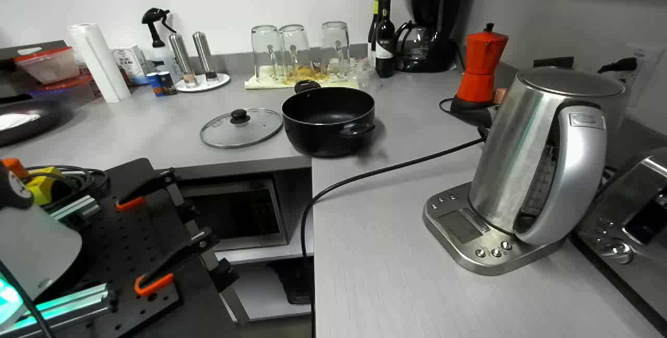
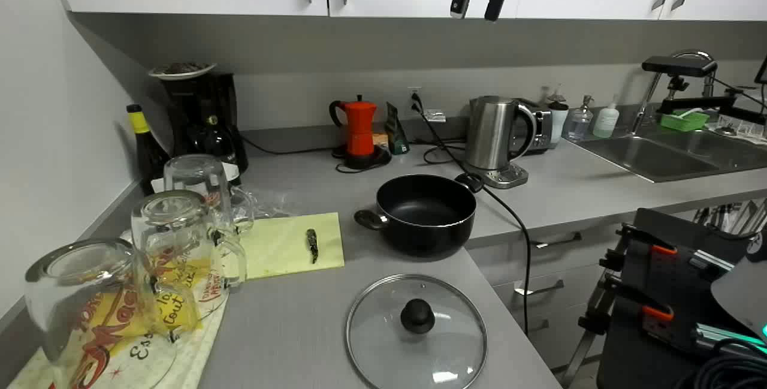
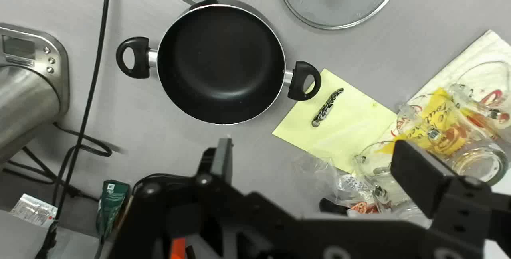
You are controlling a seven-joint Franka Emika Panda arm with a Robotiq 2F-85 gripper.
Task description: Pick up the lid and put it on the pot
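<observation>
The lid, clear glass with a metal rim and black knob, lies flat on the counter, knob up, in both exterior views [image 1: 221, 132] [image 2: 383, 332]. It is cut off at the top edge of the wrist view [image 3: 323, 5]. The black pot stands uncovered and upright beside it in both exterior views [image 1: 328, 139] [image 2: 428, 236]. It also shows from above, empty, in the wrist view [image 3: 221, 59]. My gripper is high above the counter in an exterior view [image 2: 476, 16], at cupboard height. Its fingers are spread wide with nothing between them in the wrist view [image 3: 314, 145].
A steel kettle [image 1: 521, 161] stands near the pot, with a black cable [image 1: 385, 165] crossing the counter. Tall glass mugs [image 2: 174, 239] and a yellow cloth [image 2: 281, 248] lie on the pot's other side. A red moka pot [image 2: 359, 128] and wine bottles [image 1: 384, 41] stand behind.
</observation>
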